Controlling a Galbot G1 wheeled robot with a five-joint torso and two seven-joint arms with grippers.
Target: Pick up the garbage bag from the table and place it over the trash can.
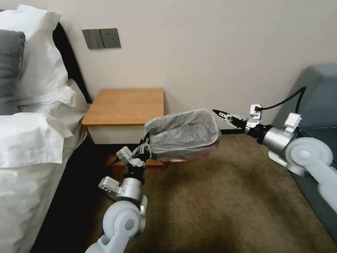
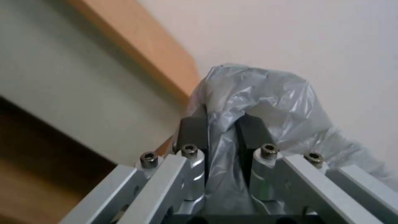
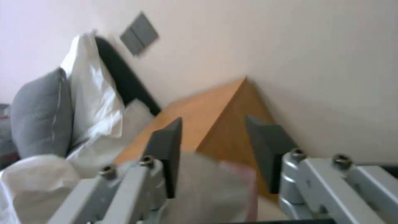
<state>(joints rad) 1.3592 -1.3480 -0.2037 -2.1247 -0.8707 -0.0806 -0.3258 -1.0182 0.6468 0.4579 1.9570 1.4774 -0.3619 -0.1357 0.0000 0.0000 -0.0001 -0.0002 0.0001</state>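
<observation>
Left gripper (image 1: 144,147) pinches the garbage bag (image 1: 182,133) edge; film light, limp, slippery. Right gripper (image 1: 222,114) spread, empty.

Head cam looks down and forward at table (image 1: 126,105) from mid-distance. Both wrist cams sit close behind their fingers, sharing that table (image 2: 136,53) (image 3: 207,121).

Bag (image 1: 182,133) drapes over bin, hiding most of it; whether rim is seated, cannot tell. Bag also covers desk (image 1: 126,105) front right corner. Left gripper (image 1: 144,147) fingers (image 2: 195,130) half buried in bag folds. Right gripper (image 1: 220,113) tip too small in head view to read gap. In right wrist view, bag blurred and cut by bottom edge. Desk lower shelf behind left arm.
</observation>
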